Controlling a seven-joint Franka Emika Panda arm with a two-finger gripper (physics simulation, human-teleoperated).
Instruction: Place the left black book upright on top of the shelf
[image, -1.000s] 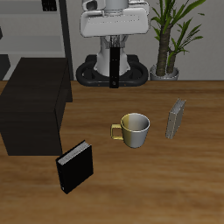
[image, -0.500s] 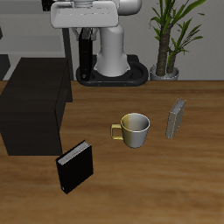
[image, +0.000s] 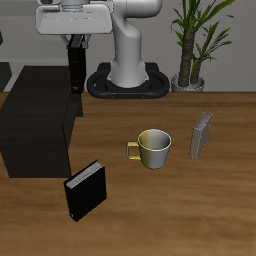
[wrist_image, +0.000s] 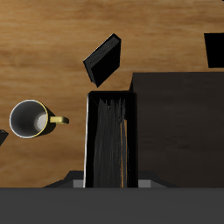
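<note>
Position change recorded: the gripper, with the left black book clamped upright between its fingers, has been carried sideways from in front of the robot's base to the back edge of the shelf, where the book now hangs.

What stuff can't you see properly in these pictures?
- The pincer tips: in the exterior view the left black book covers them; in the wrist view the book fills the space between them.
- The shelf: cut off by the picture's edge in both views.
- The speckled grey book: too small to make out its cover.
- The plant: its top is cut off.
</note>
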